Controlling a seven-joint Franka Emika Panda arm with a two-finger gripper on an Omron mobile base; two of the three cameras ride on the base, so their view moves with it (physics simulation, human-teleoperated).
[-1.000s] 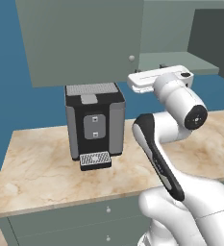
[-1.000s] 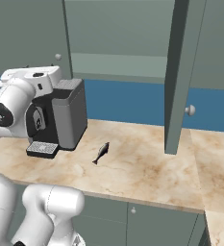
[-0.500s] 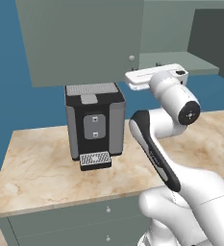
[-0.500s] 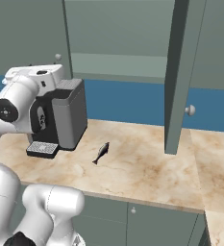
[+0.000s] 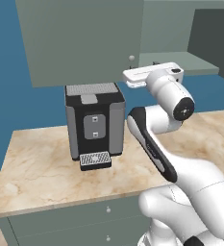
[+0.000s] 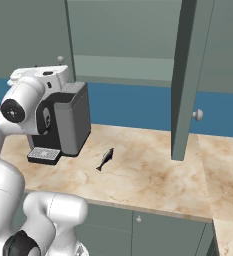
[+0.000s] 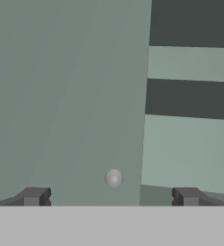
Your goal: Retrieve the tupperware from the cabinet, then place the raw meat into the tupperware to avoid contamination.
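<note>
The cabinet (image 6: 123,45) hangs above the counter with its left door (image 5: 84,43) closed and its right door (image 6: 187,75) swung open. Inside I see a bare inner shelf (image 7: 190,62) and no tupperware; it is hidden or out of view. My gripper (image 7: 111,198) is open and empty, raised in front of the closed left door, its fingertips (image 7: 34,196) straddling the round pale knob (image 7: 114,178) from a short distance. The raw meat (image 6: 105,158), a small dark fish, lies on the marble counter right of the coffee machine.
A black and grey coffee machine (image 5: 95,122) with a grated drip tray (image 5: 95,160) stands on the counter (image 6: 153,175) under the closed door. The open door's edge and knob (image 6: 198,114) hang over the counter's right part. Drawer fronts (image 6: 153,230) run below.
The hand has crept slightly up and toward the closed cabinet door. The jaws stay open and nothing else has moved.
</note>
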